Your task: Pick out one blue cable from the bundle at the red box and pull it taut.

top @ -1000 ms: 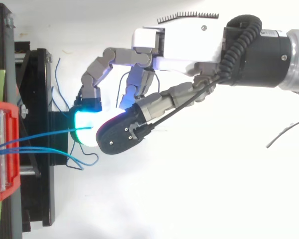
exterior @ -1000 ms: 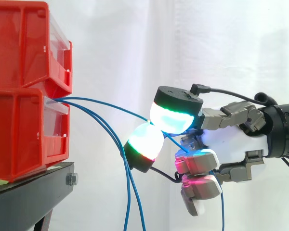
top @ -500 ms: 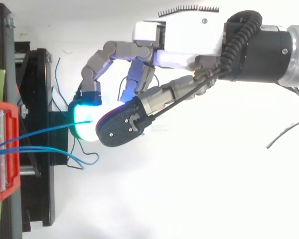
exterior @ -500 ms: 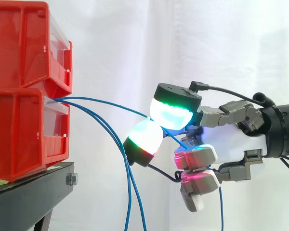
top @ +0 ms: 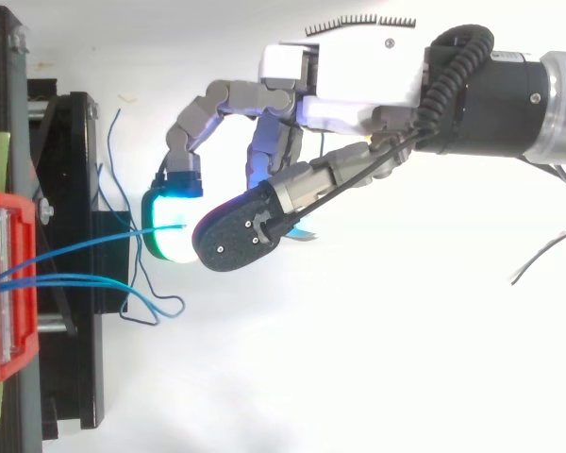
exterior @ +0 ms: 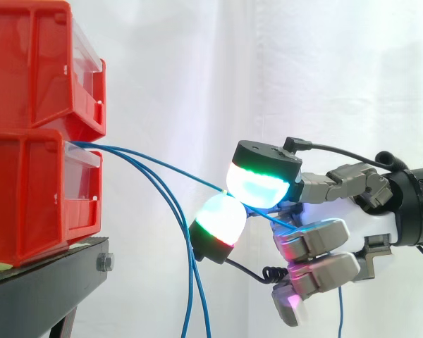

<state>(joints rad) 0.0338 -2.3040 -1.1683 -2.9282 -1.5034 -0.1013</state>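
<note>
Blue cable (exterior: 183, 176), pinched in hand (top: 358, 75), right of red box (exterior: 28, 190)

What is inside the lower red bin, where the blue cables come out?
The blue cables emerge over the lower red bin at its clear front lip; one is pinched by the fingers of the hand. The bin's red walls cover its inside, hiding the cables' ends.
</note>
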